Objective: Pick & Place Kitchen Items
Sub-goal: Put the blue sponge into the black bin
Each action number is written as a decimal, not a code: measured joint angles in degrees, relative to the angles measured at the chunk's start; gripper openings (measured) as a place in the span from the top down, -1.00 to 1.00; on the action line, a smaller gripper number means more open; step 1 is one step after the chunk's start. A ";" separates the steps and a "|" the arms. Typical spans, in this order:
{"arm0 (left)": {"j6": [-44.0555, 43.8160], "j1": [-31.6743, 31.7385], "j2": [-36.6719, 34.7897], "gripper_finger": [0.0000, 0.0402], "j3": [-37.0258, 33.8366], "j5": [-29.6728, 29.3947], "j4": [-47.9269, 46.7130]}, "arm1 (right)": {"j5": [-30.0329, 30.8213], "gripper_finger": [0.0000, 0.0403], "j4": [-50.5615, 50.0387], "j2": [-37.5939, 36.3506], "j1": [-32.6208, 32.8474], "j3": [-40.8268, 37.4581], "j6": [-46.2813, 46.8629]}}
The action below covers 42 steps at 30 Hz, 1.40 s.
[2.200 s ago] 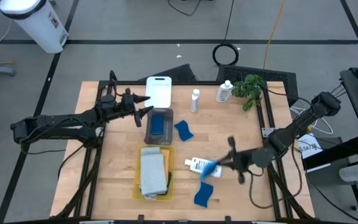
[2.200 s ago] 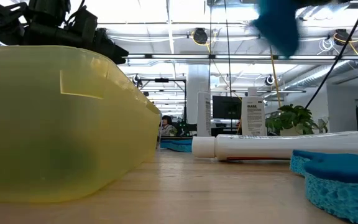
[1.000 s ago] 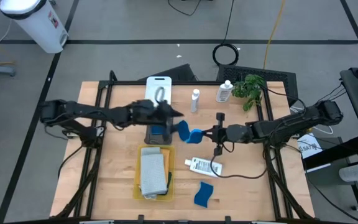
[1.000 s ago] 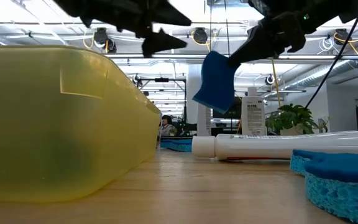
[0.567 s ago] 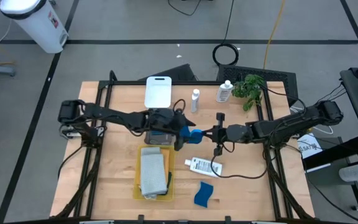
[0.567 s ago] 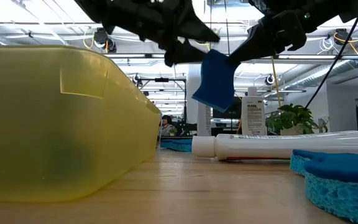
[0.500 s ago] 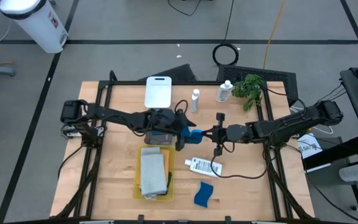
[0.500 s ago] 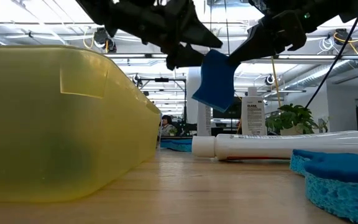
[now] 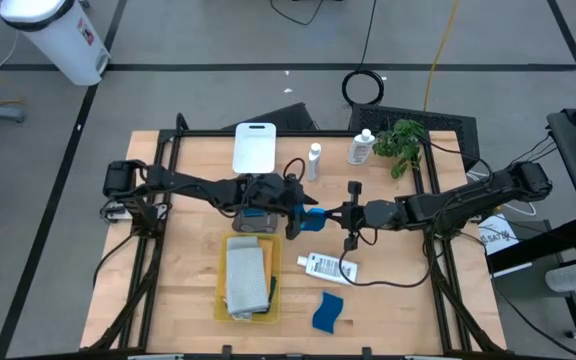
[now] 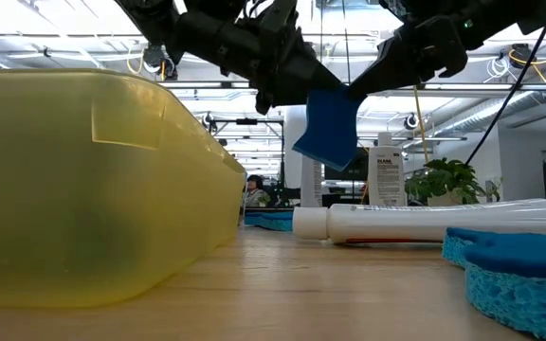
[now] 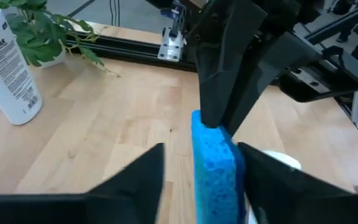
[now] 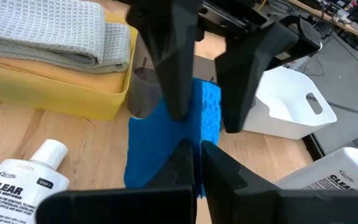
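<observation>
We see a robotics lab: a pale wooden surface (image 9: 198,290) on a black metal frame (image 9: 298,133), grey floor, ceiling strip lights (image 10: 226,43), computer monitors (image 10: 346,163) behind.

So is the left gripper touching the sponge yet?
On one side: the left wrist view shows the left gripper straddling the sponge, a gap on the left side only.
</observation>
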 joint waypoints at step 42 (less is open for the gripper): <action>-14.21 4.85 -39.94 0.97 -48.51 -9.29 23.33 | 0.33 0.95 -5.46 -9.44 5.18 -0.04 2.17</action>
